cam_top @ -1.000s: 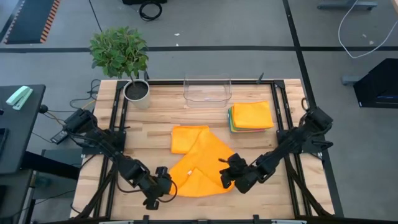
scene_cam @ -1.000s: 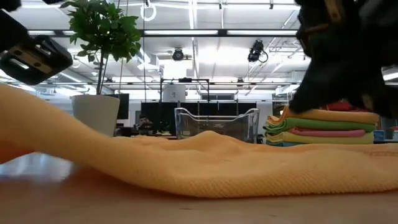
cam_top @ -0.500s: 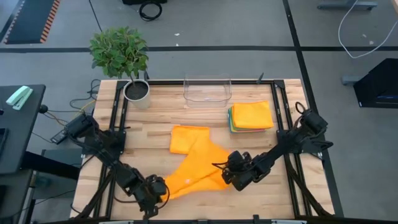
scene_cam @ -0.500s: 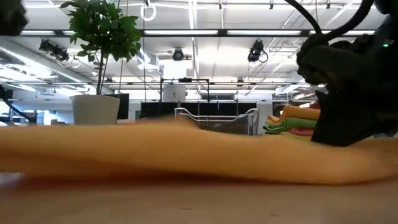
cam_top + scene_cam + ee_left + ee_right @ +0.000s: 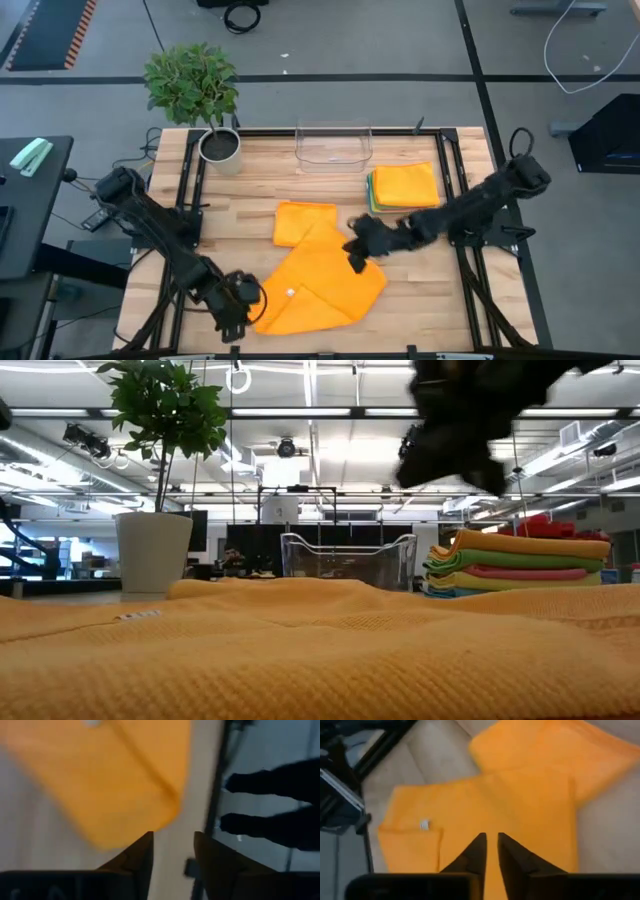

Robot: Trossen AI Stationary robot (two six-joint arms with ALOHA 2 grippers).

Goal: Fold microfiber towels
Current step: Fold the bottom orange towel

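My left pincer [image 5: 240,312] at orange towel's [image 5: 318,283] near-left corner, fingers parted, holding nothing. My right pincer [image 5: 357,250] raised above towel's far edge, fingers nearly together, empty. Towel lies spread on surface [image 5: 250,200], near the stack [image 5: 404,187].

Plain orange towel [image 5: 318,288] lower centre of high view, small white tag [image 5: 290,292] on it; second plain orange towel [image 5: 303,222] mid-frame; stack of towels [image 5: 404,187] right of centre, orange on top, green, pink, yellow, blue edges below in low view. Pale striped wood table [image 5: 250,180] with black frame, dark grippers [image 5: 356,250], [image 5: 236,308]. Clear bin [image 5: 333,145] top centre, green plant [image 5: 192,82] in white pot [image 5: 219,148] upper left, grey floor [image 5: 400,40].
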